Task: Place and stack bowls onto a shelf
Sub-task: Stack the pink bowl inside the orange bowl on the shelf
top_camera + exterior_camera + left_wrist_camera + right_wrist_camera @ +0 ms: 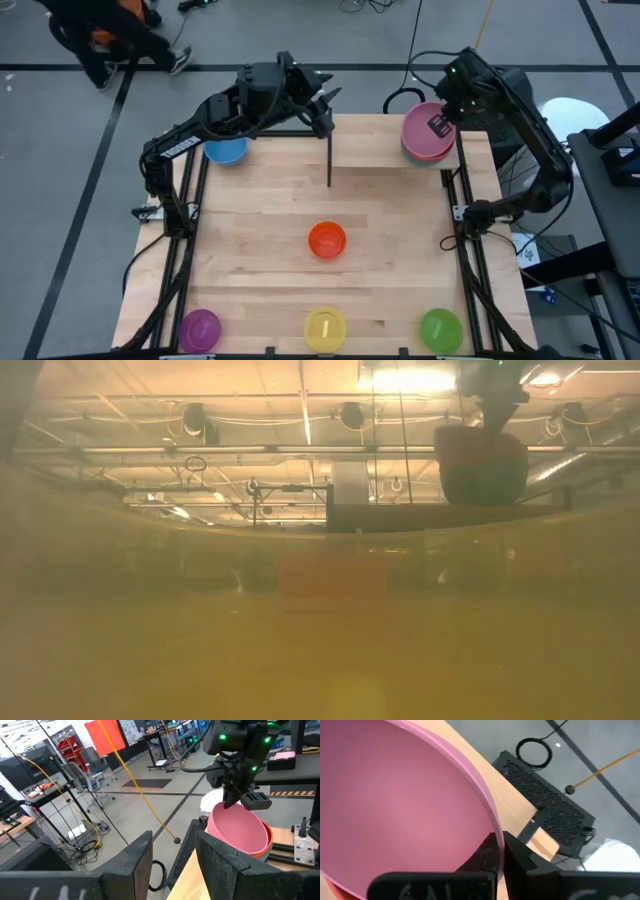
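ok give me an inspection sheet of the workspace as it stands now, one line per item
surface: light-wood tabletop, mostly bare.
job's things: pink bowl at the far right corner, nested on a stack with a red-orange one under it; blue bowl far left; orange bowl centre; purple bowl, yellow bowl, green bowl along the near edge.
clutter: nothing seen.
grippers: right gripper shut on the pink bowl's rim; left gripper open, empty, at the far edge.
cables: black coil on the floor behind the table.
surroundings: a person on the floor at far left.
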Robot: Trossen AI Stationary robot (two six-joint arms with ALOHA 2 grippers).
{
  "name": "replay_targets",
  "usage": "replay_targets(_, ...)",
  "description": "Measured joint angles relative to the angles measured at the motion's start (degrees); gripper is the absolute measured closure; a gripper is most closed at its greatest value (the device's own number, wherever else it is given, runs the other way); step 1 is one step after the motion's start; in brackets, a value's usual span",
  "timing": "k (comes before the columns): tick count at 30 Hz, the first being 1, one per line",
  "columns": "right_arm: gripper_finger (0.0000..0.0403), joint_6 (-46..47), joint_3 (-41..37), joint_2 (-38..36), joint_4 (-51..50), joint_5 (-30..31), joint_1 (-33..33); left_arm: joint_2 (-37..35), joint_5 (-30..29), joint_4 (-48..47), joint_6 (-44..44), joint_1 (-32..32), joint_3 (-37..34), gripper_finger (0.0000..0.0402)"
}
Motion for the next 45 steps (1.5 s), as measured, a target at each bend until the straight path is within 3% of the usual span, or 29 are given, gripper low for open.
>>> replay_targets(15, 0.0401, -2.42, -0.03, 1.63, -0.91, -0.3, -2.51, 0.0, 0.02, 0.0, -0.22, -0.04, 0.0, 0.0247)
replay_targets(30, 0.0297, -5.55, -0.05, 1.34, -0.85, -0.25, -2.69, 0.0, 0.02, 0.02, -1.16, -0.04, 0.0, 0.0247)
replay_targets(45, 0.0289, -7.95, -0.05, -5.15, 3.93, -3.21, -2.67, 0.0, 0.02, 0.04, -1.96, -0.07, 0.0, 0.0247)
